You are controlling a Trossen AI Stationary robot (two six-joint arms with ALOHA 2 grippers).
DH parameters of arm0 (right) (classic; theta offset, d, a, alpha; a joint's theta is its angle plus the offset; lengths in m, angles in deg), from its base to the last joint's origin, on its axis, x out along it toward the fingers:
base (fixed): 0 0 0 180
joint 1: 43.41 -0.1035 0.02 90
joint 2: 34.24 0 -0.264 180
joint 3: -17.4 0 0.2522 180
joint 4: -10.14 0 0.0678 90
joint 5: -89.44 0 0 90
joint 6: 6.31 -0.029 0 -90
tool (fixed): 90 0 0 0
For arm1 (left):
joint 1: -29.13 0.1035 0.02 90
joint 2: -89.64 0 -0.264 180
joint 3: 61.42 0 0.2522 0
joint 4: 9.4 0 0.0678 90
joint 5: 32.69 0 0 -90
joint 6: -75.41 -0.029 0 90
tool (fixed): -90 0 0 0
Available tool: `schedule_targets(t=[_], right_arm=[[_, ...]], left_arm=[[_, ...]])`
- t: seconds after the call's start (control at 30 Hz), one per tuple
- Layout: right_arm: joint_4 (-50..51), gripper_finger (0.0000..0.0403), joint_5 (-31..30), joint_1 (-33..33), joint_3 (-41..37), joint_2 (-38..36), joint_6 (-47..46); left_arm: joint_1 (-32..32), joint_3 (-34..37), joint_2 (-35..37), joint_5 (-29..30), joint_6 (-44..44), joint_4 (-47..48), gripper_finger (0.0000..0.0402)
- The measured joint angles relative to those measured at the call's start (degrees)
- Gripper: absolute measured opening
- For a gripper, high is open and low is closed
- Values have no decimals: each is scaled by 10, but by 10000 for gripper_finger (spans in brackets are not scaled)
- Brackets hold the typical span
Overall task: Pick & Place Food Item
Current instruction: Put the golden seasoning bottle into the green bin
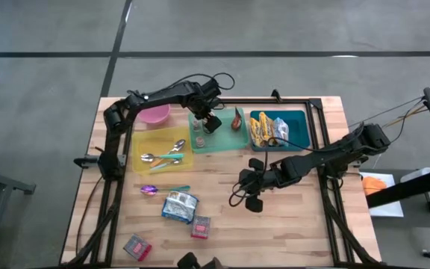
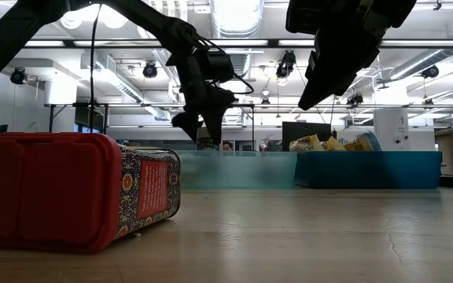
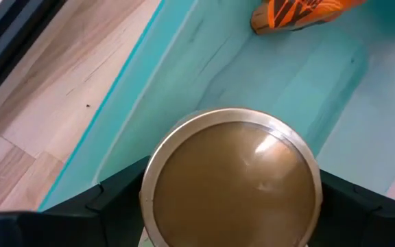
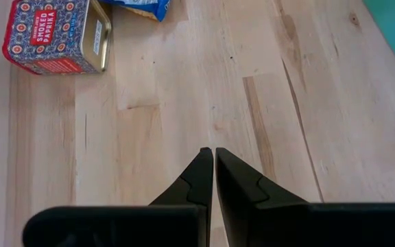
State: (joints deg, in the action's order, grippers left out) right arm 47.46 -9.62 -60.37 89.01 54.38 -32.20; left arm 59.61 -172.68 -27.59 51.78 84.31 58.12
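A small jar with a round gold lid (image 3: 232, 182) is in the light teal tray (image 1: 226, 142) at the far middle of the table; the high view shows it at the tray's left end (image 1: 198, 135). My left gripper (image 1: 209, 123) comes down over it, a dark finger on either side of the lid. An orange-patterned food item (image 3: 297, 12) lies farther along the same tray. My right gripper (image 4: 213, 152) is shut and empty, hanging over bare wood right of the table's middle (image 1: 249, 196). My left gripper holds the jar between its two fingers (image 3: 118, 195), one on each side just below the gold lid's rim (image 3: 149, 206). The fingers come steeply from above. The jar stands upright; the tray wall hides whether its base rests on the tray floor.
A yellow tray with spoons (image 1: 163, 149) and a pink bowl (image 1: 155, 113) lie to the left. A dark teal bin of snack bags (image 1: 278, 128) lies to the right. A purple spoon (image 1: 151, 190), blue bag (image 1: 179, 205), paprika tin (image 4: 53, 38) and red tin (image 2: 77, 189) lie nearer.
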Motion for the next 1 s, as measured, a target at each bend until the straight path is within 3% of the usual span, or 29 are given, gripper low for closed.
schedule_targets(t=[1.0], right_arm=[[-1,17,0,0,0,0,0]], left_arm=[[-3,4,1,6,16,-6,311]])
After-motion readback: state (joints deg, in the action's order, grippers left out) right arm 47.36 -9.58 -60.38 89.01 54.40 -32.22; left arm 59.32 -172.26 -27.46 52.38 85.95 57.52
